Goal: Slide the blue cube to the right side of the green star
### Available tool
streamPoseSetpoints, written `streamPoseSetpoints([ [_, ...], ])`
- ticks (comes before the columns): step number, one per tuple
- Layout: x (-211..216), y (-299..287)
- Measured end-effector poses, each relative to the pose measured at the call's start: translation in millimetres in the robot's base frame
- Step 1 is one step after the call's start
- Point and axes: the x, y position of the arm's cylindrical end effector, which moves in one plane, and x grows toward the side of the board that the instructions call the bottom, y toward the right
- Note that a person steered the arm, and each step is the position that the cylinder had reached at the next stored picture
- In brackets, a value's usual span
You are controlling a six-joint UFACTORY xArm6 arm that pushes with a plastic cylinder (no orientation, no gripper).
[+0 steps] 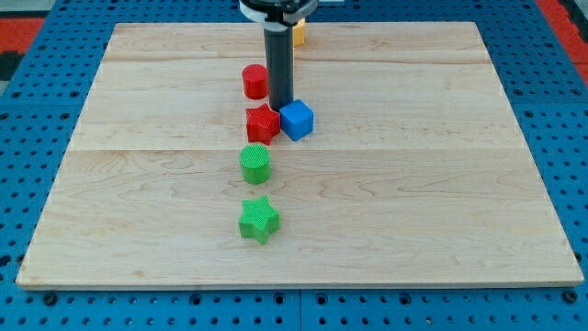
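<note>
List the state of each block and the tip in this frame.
blue cube: flat, touching the red star, above the green star
red star: flat
red cylinder: upright
green cylinder: upright
green star: flat, alone
yellow block: mostly hidden
my tip: against the blue cube's upper-left

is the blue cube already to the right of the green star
No, the blue cube sits well toward the view's top from the green star, next to the red star, with my tip at its upper left.

yellow block mostly behind rod
</note>
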Motion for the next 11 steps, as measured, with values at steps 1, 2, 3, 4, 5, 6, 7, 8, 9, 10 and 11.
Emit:
streamPoseSetpoints([
  [1,37.2,9.4],
  [2,72.3,23.1],
  [3,103.4,38.2],
  [4,98.4,52.3],
  [5,70.0,52.1],
  [6,42.6,64.7],
  [7,63.8,90.9],
  [8,99.0,100.4],
  [9,125.6,117.0],
  [10,144.8,147.6],
  [11,164.0,138.9],
])
